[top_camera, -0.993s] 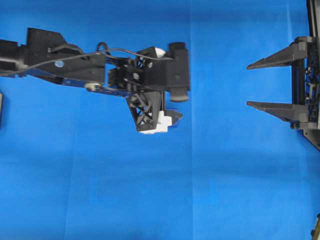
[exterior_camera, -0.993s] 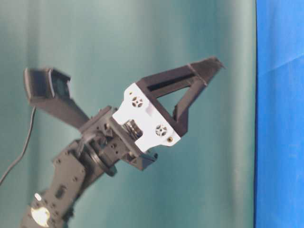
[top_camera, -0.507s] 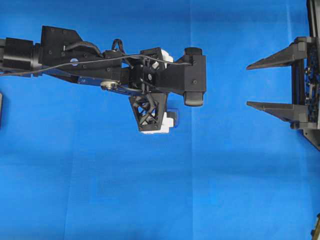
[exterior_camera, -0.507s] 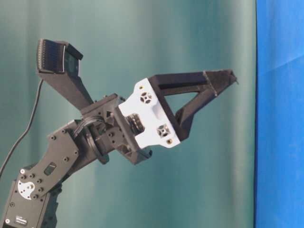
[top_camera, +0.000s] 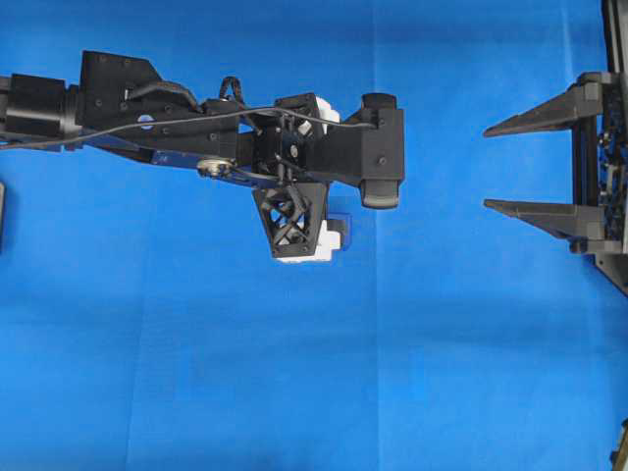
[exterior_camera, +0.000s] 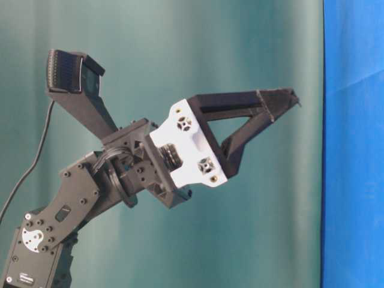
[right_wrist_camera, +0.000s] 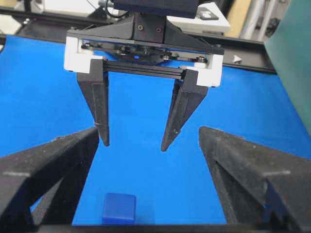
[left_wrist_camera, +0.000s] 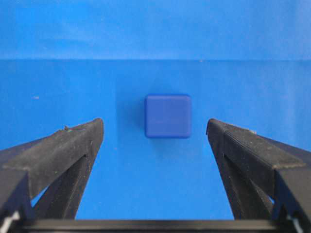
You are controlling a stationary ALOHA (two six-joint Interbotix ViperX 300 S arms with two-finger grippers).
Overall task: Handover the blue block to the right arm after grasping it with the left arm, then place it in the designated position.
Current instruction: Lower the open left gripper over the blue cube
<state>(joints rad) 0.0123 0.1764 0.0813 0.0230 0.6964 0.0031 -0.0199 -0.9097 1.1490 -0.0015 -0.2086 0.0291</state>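
Observation:
The blue block [left_wrist_camera: 167,116] is a small dark-blue cube lying on the bright-blue cloth [left_wrist_camera: 155,194]. In the left wrist view it sits ahead of the fingertips, centred in the gap and untouched. My left gripper [left_wrist_camera: 155,128] is open and holds nothing. From the right wrist view, the left gripper [right_wrist_camera: 134,144] hangs tips-down above the cloth, white brackets at its base. The blue block [right_wrist_camera: 119,208] lies low in that frame. My right gripper [right_wrist_camera: 148,133] is open and empty, and in the overhead view the right gripper [top_camera: 488,167] stays at the right edge, pointing left. The left gripper [top_camera: 314,175] hides most of the block from overhead.
The blue cloth [top_camera: 294,373] covers the table and has a vertical fold line [top_camera: 376,343]. A dark object [top_camera: 2,216] pokes in at the left edge. A teal backdrop [exterior_camera: 180,48] stands behind the left arm [exterior_camera: 78,204] in the table-level view.
Over the first half second the left arm reached further right and its wrist camera rose; since then it has held still. The right arm has not moved.

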